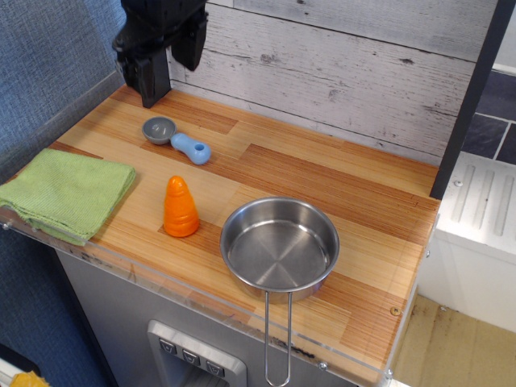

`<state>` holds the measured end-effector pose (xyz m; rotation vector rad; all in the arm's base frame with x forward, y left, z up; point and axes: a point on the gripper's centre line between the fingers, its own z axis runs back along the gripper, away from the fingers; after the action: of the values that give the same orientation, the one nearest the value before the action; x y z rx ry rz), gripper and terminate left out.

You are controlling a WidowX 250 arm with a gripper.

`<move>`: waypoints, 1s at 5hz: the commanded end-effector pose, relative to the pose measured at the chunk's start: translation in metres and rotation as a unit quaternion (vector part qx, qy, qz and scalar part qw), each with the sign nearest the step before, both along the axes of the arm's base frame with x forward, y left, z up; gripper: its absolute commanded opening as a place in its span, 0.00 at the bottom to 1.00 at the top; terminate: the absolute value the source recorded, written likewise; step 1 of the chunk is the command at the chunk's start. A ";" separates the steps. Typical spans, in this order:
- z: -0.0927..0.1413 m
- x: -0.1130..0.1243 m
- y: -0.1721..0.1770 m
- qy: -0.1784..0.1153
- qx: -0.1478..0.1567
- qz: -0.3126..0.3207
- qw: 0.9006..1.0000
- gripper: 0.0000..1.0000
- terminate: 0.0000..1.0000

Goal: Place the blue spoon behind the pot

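The blue spoon (177, 140) lies flat on the wooden counter at the back left, grey bowl to the left, light-blue handle pointing right. The pot (280, 247), a shiny steel pan, sits at the front middle with its wire handle reaching over the front edge. My gripper (168, 66) hangs at the top left, above and behind the spoon, clear of it. Its dark fingers (150, 76) stand apart and hold nothing.
An orange cone toy (181, 207) stands between the spoon and the pot. A folded green cloth (64, 193) lies at the front left. A white plank wall (339, 72) backs the counter. A dark post (468, 105) stands at the right edge.
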<state>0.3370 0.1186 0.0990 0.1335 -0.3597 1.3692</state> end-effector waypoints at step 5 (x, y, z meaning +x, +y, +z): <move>-0.061 0.027 0.010 0.037 -0.035 -0.011 0.999 1.00 0.00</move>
<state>0.3568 0.1238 0.0214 0.1419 -0.1950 1.3432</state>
